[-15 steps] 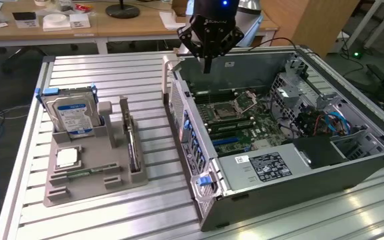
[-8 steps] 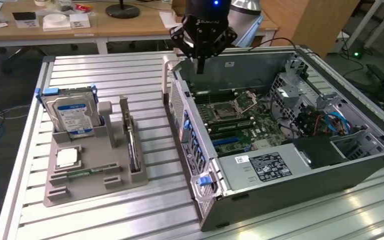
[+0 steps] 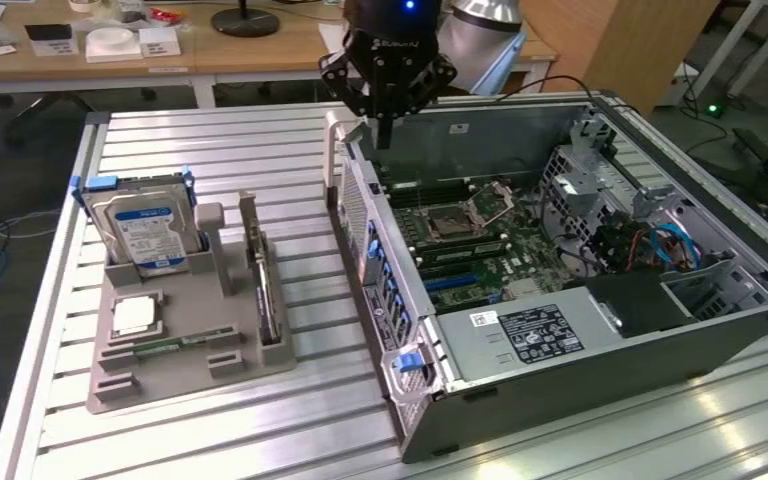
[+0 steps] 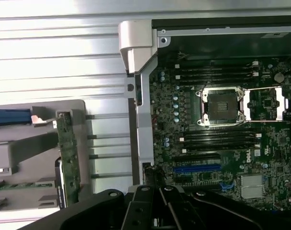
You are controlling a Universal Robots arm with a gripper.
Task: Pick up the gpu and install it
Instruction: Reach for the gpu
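Gpu [image 3: 265, 290] apparently upright in holder [image 3: 191, 310], closed gripper [image 3: 387, 135] well apart

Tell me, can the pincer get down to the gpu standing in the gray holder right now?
Probably yes. The gpu stands on edge in the gray holder, its top edge bare with nothing above it. The pincer hangs shut over the neighbouring computer case, with open space between.

A ribbed aluminium table [image 3: 224, 140] [image 4: 54, 48] carries two things in the exterior view. A grey parts holder [image 3: 211, 300] [image 4: 21, 143] sits at about eight o'clock from the table's middle. An open computer case [image 3: 624, 375] [image 4: 136, 43] lies on its side at about three o'clock, near the holder, not touching it.
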